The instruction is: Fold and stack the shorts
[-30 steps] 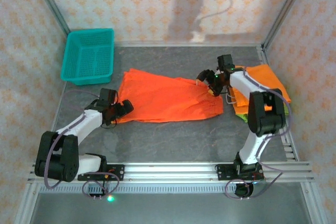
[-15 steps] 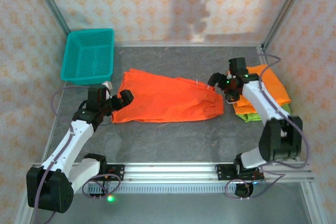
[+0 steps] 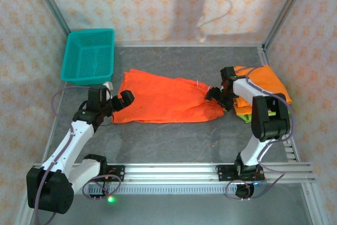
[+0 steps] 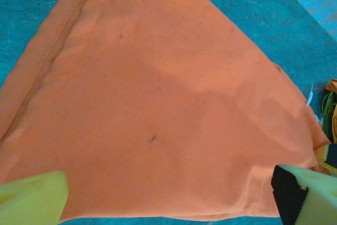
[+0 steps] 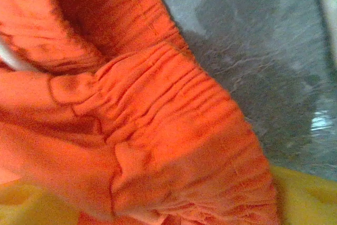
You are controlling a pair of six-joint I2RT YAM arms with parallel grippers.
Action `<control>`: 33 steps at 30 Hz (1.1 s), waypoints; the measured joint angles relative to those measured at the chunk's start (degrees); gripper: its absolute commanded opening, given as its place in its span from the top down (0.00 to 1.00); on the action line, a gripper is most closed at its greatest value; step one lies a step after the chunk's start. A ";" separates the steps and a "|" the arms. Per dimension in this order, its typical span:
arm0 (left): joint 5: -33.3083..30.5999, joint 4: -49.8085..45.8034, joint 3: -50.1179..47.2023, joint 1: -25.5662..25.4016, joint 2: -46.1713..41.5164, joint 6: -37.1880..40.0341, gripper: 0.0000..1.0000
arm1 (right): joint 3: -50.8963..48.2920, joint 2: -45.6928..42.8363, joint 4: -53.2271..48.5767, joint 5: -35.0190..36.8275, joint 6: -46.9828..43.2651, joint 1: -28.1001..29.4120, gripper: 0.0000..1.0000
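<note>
A pair of orange shorts point(image 3: 166, 101) lies spread flat across the middle of the table, its gathered waistband point(image 5: 174, 125) at the right end. My left gripper point(image 3: 117, 100) hovers open at the cloth's left end; in the left wrist view its yellow fingers point(image 4: 31, 198) stand wide apart over the orange shorts point(image 4: 158, 104). My right gripper point(image 3: 217, 97) is at the waistband end, open, its yellow fingertips point(image 5: 308, 198) wide on either side of the bunched fabric. At the right sits a stack with folded orange shorts point(image 3: 266, 80) over lime green shorts point(image 3: 245, 114).
A teal mesh basket point(image 3: 88, 55) stands at the back left. The stack lies close behind my right arm, beside the metal rail point(image 3: 288, 148) on the table's right edge. Bare grey table point(image 3: 174, 140) stretches in front of the spread shorts.
My right gripper swung toward the stack, then came back down-left onto the waistband end. My left arm lifted and has since held still.
</note>
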 measured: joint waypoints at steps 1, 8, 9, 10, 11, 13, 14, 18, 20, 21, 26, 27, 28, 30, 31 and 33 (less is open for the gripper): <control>0.13 0.04 0.00 0.00 0.07 -0.02 0.00 | 0.00 0.74 0.17 -0.24 0.11 0.24 0.28; 0.15 0.15 0.07 -0.22 0.52 -0.07 0.00 | 0.63 2.60 0.28 -0.76 -0.42 1.22 0.67; 0.17 0.13 0.24 -0.37 0.55 -0.07 0.00 | 0.81 2.78 0.31 -0.76 -0.44 1.40 0.73; 0.22 0.13 0.50 -0.37 0.63 -0.04 0.00 | 0.94 2.89 0.33 -0.79 -0.48 1.60 0.80; 0.26 0.13 0.90 -0.37 0.74 -0.04 0.00 | 1.09 2.95 0.31 -0.74 -0.83 1.75 0.85; 0.26 0.13 2.10 -0.37 1.22 -0.02 0.00 | 1.46 2.97 0.22 -0.35 -1.01 2.12 0.93; 0.28 0.13 2.78 -0.37 1.55 0.00 0.00 | 1.70 2.97 0.00 0.15 -1.31 2.32 0.94; 0.35 0.15 4.74 -0.37 2.49 0.02 0.00 | 2.95 2.38 -1.79 3.74 -2.67 3.50 0.98; 0.37 0.15 5.11 -0.37 2.69 0.02 0.00 | 4.00 1.20 -3.48 6.45 -3.65 4.20 1.00; 0.35 0.15 5.14 -0.37 2.71 0.02 0.00 | 4.76 0.22 -4.59 7.93 -4.22 4.50 1.00; 0.37 0.15 5.14 -0.37 2.71 0.02 0.00 | 12.07 -4.61 -11.04 15.85 -7.50 5.25 1.00; 0.37 0.15 5.14 -0.37 2.71 0.02 0.00 | 14.03 -5.44 -12.46 17.68 -8.35 5.38 1.00; 0.37 0.15 5.14 -0.37 2.71 0.02 0.00 | 15.85 -6.12 -13.66 19.39 -9.05 5.53 1.00; 0.37 0.15 5.14 -0.37 2.71 0.00 0.00 | 19.23 -6.95 -16.24 22.82 -10.67 5.75 1.00; 0.37 0.15 5.14 -0.37 2.71 0.02 0.00 | 20.81 -7.13 -17.51 24.55 -11.50 5.90 1.00; 0.37 0.15 5.14 -0.37 2.71 0.02 0.00 | 23.67 -7.13 -20.02 28.11 -13.07 6.32 1.00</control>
